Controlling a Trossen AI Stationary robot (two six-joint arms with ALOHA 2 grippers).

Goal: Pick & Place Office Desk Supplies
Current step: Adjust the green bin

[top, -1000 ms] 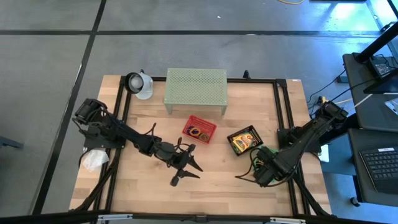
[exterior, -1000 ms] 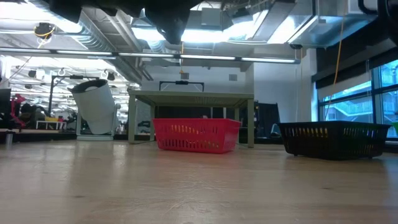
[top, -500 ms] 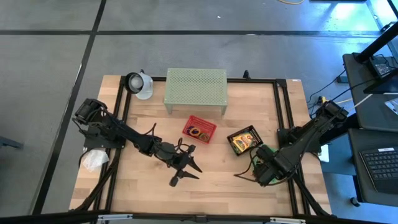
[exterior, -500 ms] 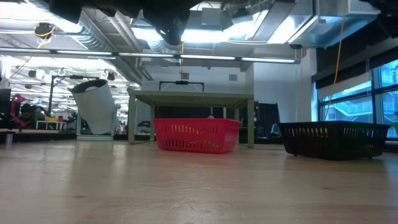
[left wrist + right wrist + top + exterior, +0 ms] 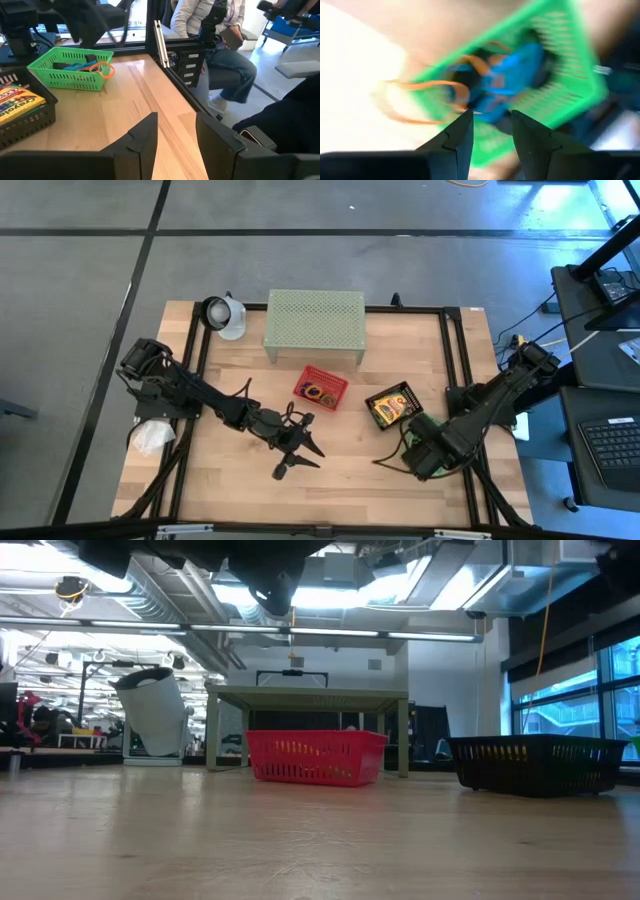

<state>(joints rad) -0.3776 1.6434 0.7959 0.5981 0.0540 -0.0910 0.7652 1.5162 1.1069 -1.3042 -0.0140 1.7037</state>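
Loops (image 5: 485, 87) are lying in the green basket (image 5: 560, 95) at the table's four o'clock, where your right gripper (image 5: 490, 131) is hovering, fingers spread, so you are risking snagging the mesh; the left gripper (image 5: 175, 132) is waiting centrally, also spread.

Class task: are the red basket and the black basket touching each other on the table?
Apart. The high view shows bare wood between the red basket and the black basket; the low view shows that gap too.

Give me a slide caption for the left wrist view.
Green basket of blue and orange supplies on the wooden table, a person seated beyond.
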